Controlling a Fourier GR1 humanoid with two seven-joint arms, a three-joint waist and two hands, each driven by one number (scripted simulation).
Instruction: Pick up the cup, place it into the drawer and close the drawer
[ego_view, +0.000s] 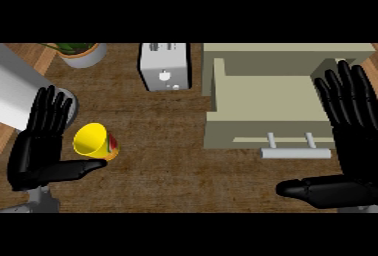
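A yellow cup (94, 141) with a red and green pattern on its side stands upright on the brown counter at the left, its mouth facing up. My left hand (35, 150) stands just left of it, open, fingers straight up and thumb stretched under the cup, not holding it. The beige drawer (218, 95) is pulled out at the right, its hollow showing nothing inside, with a white bar handle (295, 153) on its front. My right hand (354, 145) is open at the right edge, over the drawer's right side, thumb pointing left below the handle.
A white toaster (165, 66) stands at the back centre, just left of the drawer. A potted plant (80, 53) sits at the back left. A grey and white rounded object (22, 95) lies at the far left behind my left hand.
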